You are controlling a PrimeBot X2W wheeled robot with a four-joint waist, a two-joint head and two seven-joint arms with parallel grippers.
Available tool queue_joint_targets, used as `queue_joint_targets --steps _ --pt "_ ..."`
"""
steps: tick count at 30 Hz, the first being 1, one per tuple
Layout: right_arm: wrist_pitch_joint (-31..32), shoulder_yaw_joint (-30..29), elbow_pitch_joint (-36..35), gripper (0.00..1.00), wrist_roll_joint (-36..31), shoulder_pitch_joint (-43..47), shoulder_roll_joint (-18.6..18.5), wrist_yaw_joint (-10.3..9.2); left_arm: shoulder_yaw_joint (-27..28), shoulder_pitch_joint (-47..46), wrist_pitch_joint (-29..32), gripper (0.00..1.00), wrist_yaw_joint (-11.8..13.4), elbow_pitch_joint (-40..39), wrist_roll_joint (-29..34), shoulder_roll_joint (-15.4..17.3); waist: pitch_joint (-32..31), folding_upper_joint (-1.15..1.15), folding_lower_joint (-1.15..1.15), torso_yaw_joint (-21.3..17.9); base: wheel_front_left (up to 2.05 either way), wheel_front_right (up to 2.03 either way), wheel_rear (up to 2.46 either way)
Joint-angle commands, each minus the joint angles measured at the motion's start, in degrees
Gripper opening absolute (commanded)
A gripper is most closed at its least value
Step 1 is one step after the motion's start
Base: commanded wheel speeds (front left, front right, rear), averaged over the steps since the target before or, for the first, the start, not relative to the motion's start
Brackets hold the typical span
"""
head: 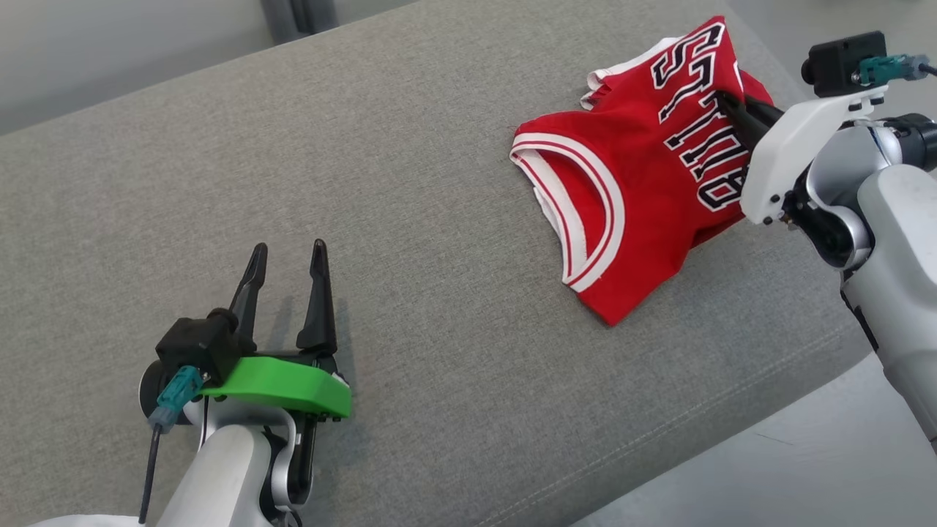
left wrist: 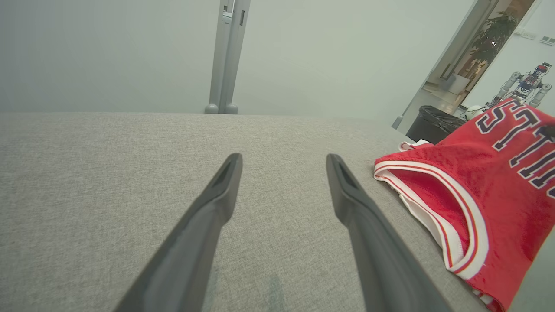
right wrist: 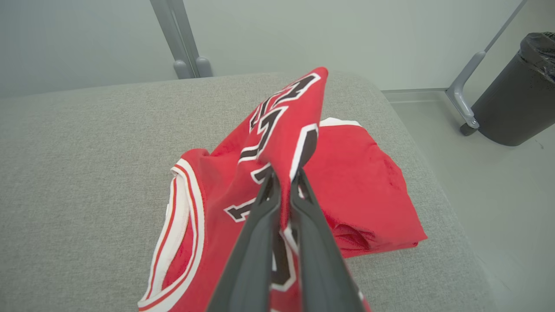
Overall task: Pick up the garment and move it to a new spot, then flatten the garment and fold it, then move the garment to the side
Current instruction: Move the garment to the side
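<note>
Two grippers are sharing one grey cushion (head: 366,183), and we are counting one garment (head: 644,168) on it. Our left gripper (head: 288,249) is holding its two dark fingers spread wide and empty, with bare cushion showing between them; the tips are held above it. The garment, a red jersey with white trim and black lettering, is lying to the right of those fingers, well apart from them. Our right gripper (head: 732,102) is pinching a fold of the lettered cloth between its two fingers, which are clenched almost together. That fold is rising in a ridge past the fingertips, while the rest is sagging onto the cushion on both sides of them. Grey posts are standing beyond the right fingers, and one black bin (right wrist: 516,99) is sitting on the floor to their right.
</note>
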Motion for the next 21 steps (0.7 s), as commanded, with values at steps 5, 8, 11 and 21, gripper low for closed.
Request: queue_joint_targets --steps 5,8,11,21 --pt "0.06 -1.00 0.69 0.00 -1.60 -3.62 -0.49 -0.02 0.32 0.61 -0.35 1.00 0.01 -0.27 -0.47 -0.01 -0.67 0.00 0.00 3.44 0.00 0.00 0.00" --pt "-0.14 -1.77 1.57 0.00 -2.52 -4.94 -1.57 -0.02 0.43 0.72 -0.39 1.00 -0.12 -0.23 -0.46 -0.17 -0.78 0.00 0.00 4.54 0.00 0.00 0.00" --pt "-1.20 -1.62 2.71 0.00 -5.53 -5.95 -3.95 -0.02 0.50 1.09 -0.45 1.00 -0.13 -0.21 -0.23 -0.16 -0.89 0.00 0.00 5.59 0.00 0.00 0.00" --pt "-4.87 -1.41 9.71 0.00 -12.95 -7.26 -9.86 -0.03 -0.09 0.71 0.30 1.00 0.23 -1.18 0.68 1.00 0.75 0.00 0.00 7.27 0.00 0.00 0.00"
